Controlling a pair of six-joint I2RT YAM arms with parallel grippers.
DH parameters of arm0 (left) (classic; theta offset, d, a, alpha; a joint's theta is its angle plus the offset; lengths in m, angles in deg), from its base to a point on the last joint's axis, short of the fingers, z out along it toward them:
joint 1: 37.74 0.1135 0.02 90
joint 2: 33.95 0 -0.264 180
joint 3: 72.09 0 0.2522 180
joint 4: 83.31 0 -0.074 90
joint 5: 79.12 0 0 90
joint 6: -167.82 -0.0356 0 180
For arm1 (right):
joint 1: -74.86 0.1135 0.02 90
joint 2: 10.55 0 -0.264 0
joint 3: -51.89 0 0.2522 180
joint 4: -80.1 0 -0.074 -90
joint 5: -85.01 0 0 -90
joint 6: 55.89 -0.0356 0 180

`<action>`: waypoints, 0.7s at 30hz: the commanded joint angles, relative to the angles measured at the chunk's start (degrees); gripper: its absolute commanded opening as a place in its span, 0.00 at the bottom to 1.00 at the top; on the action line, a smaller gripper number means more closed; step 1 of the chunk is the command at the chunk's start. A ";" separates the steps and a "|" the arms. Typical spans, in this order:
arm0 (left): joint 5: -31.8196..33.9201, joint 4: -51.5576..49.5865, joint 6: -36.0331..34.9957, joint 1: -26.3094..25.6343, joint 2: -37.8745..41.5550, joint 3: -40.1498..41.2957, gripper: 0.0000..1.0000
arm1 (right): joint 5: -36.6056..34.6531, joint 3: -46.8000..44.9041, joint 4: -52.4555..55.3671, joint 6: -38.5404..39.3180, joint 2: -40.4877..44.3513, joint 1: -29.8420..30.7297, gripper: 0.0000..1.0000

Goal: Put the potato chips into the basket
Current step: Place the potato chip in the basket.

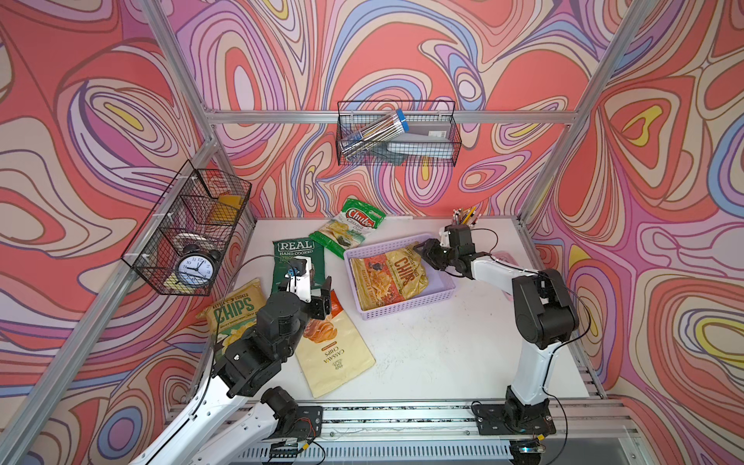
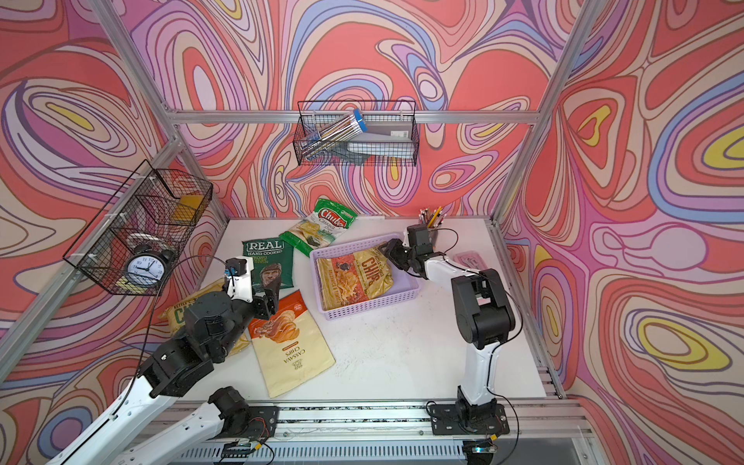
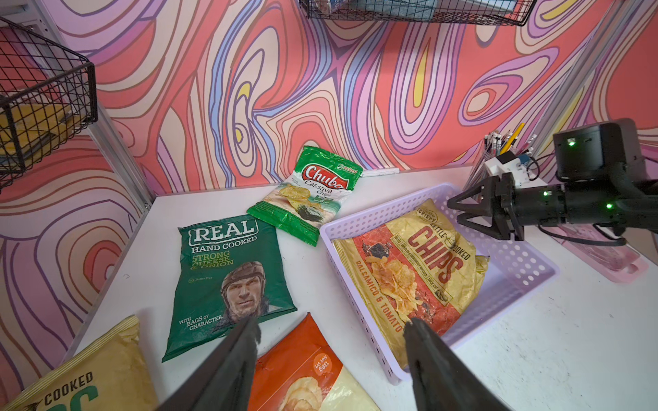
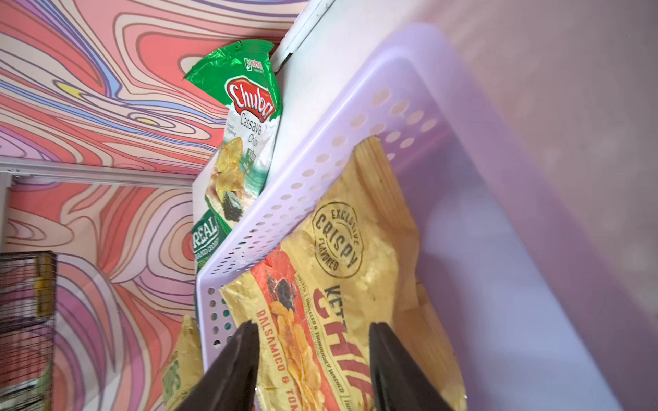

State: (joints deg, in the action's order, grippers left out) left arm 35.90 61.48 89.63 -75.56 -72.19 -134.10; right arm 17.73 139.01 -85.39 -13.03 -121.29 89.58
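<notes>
The lilac basket [image 1: 402, 312] sits right of the table's middle, and a red-yellow CHIPS bag [image 1: 388, 280] lies flat inside it. My right gripper [image 1: 422, 254] hovers open over that bag's far end; in the right wrist view its gripper [image 4: 313, 325] has the jaws apart above the bag [image 4: 341, 256]. My left gripper [image 1: 327, 300] is open high above the orange end of the Cassava Chips bag [image 1: 334, 354], as the left wrist view [image 3: 334, 323] shows. The dark green REAL bag [image 1: 296, 251], the Chuba bag [image 1: 350, 227] and the yellow-green CHIPS bag [image 1: 231, 312] lie on the table.
A pencil cup [image 1: 465, 217] stands at the back right behind my right wrist, with a pink case [image 1: 503, 257] beside the arm. Black wire baskets hang on the left wall [image 1: 189, 225] and back wall [image 1: 396, 133]. Bare white table [image 1: 443, 354] lies in front of the basket.
</notes>
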 commanded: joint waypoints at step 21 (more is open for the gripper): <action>-27.51 -6.40 41.01 34.37 -11.11 17.47 0.65 | -11.82 3.90 16.38 22.68 10.91 8.30 0.52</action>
State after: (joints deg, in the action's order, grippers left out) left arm 16.62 56.43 120.95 -43.58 -82.64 -119.65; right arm 4.47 143.47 -69.15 7.58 -112.54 97.91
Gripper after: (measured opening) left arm 0.654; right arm 0.519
